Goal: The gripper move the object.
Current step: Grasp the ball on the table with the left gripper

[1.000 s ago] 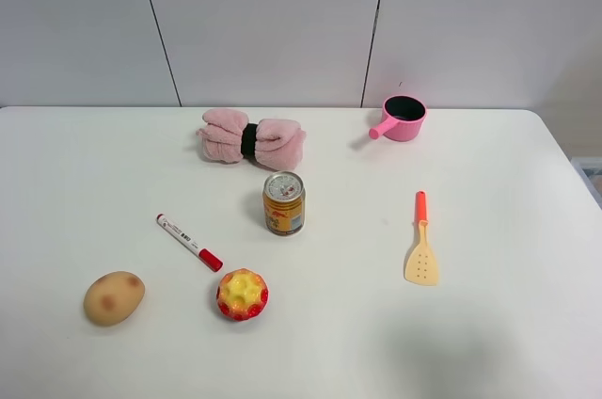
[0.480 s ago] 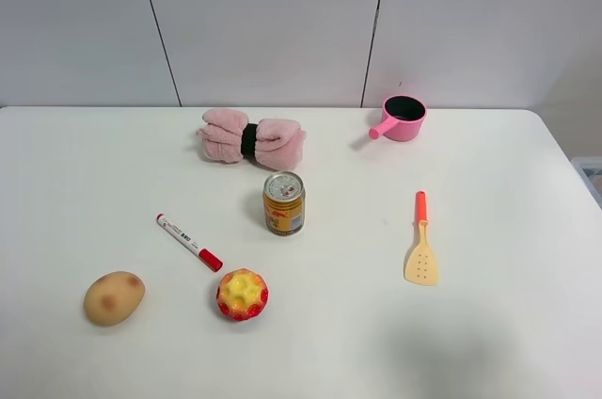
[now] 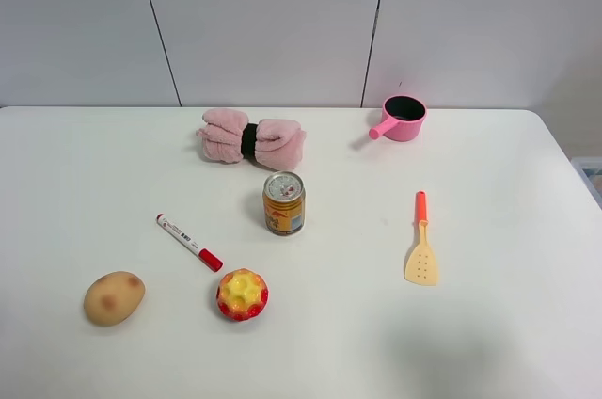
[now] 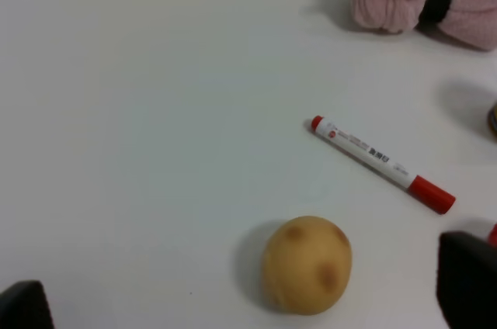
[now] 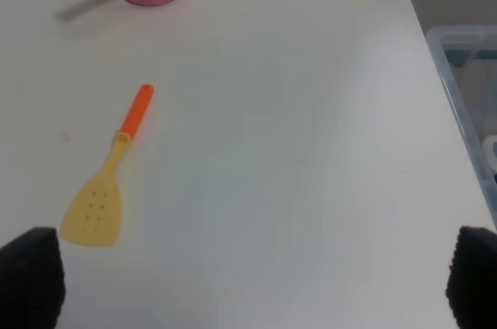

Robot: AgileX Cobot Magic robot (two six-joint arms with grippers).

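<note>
Lying on a white table (image 3: pixel 527 343): seven loose items, none touching another.

1. Toy fruit (image 3: pixel 242 294): round and bumpy, red with a yellow star-like top. It sits free on the table near the front edge, left of centre in the high view. It is just in front of the marker's red cap and apart from it.
2. Potato (image 3: pixel 114 297): tan with reddish spots, left of the toy fruit and well apart from it.
3. Marker (image 3: pixel 189 242): white barrel, red cap, lying slantwise with the cap end toward the toy fruit.
4. Can (image 3: pixel 284 202): upright at mid-table, behind the toy fruit.
5. Towel (image 3: pixel 251 138): pink, rolled, cinched by a dark band, behind the can.
6. Saucepan (image 3: pixel 403 118): pink, upright at the back right, handle pointing left.
7. Spatula (image 3: pixel 421 247): yellow perforated blade, orange handle, lying flat to the right of the can, handle toward the back.

Left gripper (image 4: pixel 245 298): its black fingertips (image 4: pixel 466 286) sit at opposite edges of its wrist view, spread wide and empty. It is above the table, with the potato and marker below.

Right gripper (image 5: pixel 252 276): its fingertips (image 5: pixel 31 275) are likewise spread wide and empty. It is over the table's right part, with the spatula and saucepan ahead. A clear plastic bin (image 5: pixel 470 88) stands past the table edge.
</note>
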